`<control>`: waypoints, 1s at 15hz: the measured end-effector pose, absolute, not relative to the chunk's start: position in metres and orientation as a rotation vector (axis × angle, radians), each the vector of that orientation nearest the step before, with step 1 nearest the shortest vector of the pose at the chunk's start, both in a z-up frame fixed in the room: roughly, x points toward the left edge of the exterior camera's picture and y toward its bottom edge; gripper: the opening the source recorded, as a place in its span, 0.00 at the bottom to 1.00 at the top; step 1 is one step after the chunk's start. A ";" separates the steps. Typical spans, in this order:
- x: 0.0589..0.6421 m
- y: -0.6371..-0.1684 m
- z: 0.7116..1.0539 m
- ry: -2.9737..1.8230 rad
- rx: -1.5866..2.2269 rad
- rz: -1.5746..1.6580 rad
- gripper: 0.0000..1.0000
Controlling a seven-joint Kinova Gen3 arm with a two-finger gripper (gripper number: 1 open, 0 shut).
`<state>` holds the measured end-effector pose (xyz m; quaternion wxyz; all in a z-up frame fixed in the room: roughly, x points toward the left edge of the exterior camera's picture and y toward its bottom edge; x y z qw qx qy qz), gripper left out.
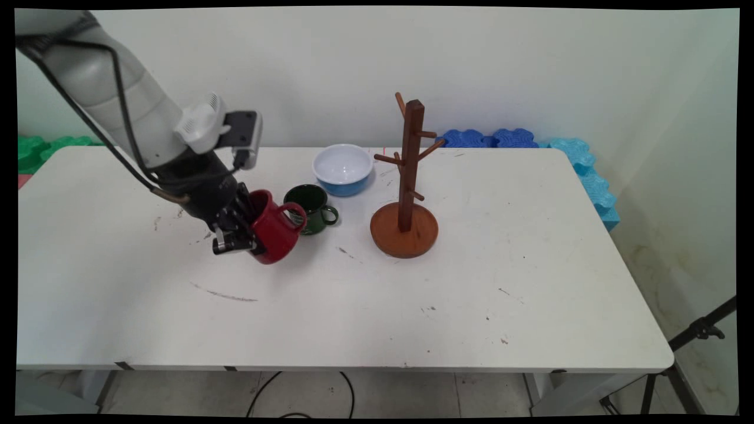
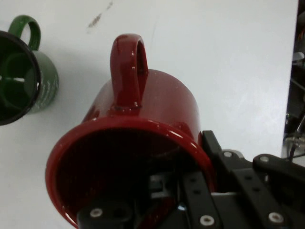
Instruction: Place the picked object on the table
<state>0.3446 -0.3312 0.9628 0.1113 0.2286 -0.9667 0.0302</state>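
My gripper (image 1: 242,232) is shut on the rim of a red mug (image 1: 274,231), one finger inside the mug and one outside its wall. The mug is tilted, held just above the table, with its handle (image 1: 294,213) pointing toward the green mug. In the hand view the red mug (image 2: 143,124) fills the middle, its handle (image 2: 127,67) up, and my gripper (image 2: 190,191) clamps its rim. A dark green mug (image 1: 311,209) stands upright just right of the red one, also seen as the green mug (image 2: 24,78) at the hand view's left edge.
A wooden mug tree (image 1: 407,182) with several pegs stands on a round base right of the mugs. A blue bowl (image 1: 343,169) with white inside sits behind the green mug. Blue and green foam blocks (image 1: 580,171) line the table's (image 1: 412,306) far and right edges.
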 end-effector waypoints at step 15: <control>0.318 -0.358 0.891 -2.902 0.686 0.067 0.00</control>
